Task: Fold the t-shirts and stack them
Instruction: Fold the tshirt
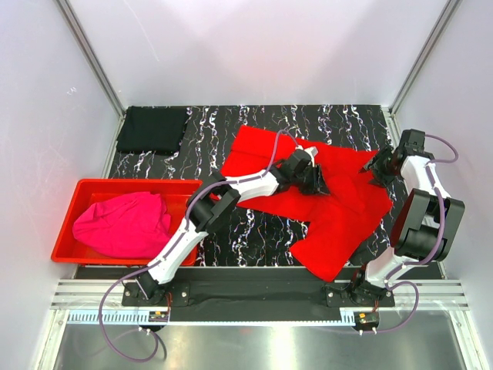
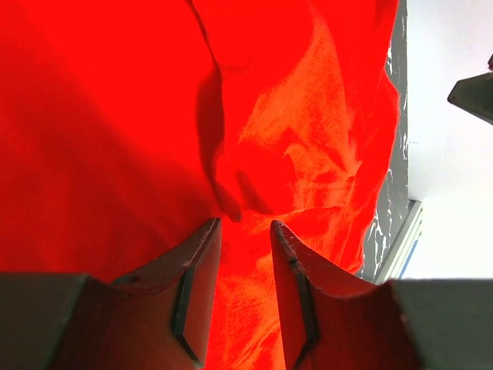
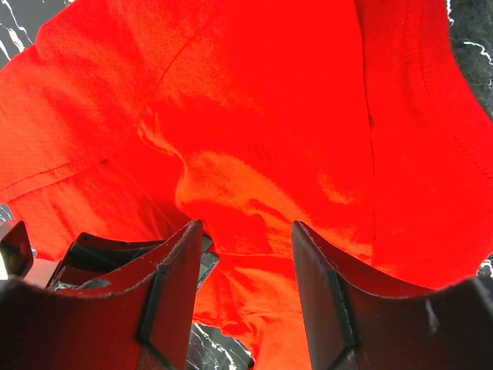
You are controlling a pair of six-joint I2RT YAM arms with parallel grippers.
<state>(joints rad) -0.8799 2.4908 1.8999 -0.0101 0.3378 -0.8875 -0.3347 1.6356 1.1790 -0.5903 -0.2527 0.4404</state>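
Observation:
A bright red t-shirt [image 1: 339, 204] lies spread and rumpled on the black marbled table [image 1: 254, 231]. My left gripper [image 1: 312, 176] hovers over the shirt's middle. In the left wrist view its jaws [image 2: 243, 223] stand apart just above a raised fold of red cloth [image 2: 262, 185], and nothing is pinched between them. My right gripper [image 1: 381, 164] is at the shirt's right edge. Its jaws [image 3: 246, 225] are wide apart over bunched red cloth [image 3: 254, 193]. A black t-shirt [image 1: 154, 129] lies folded at the back left. A magenta pink t-shirt [image 1: 123, 223] sits heaped in the bin.
A rigid red plastic bin [image 1: 85, 187] stands at the left of the table, near the front. White walls with metal frame posts [image 1: 92, 58] close in the table on three sides. The left arm [image 1: 223, 200] reaches diagonally across the middle.

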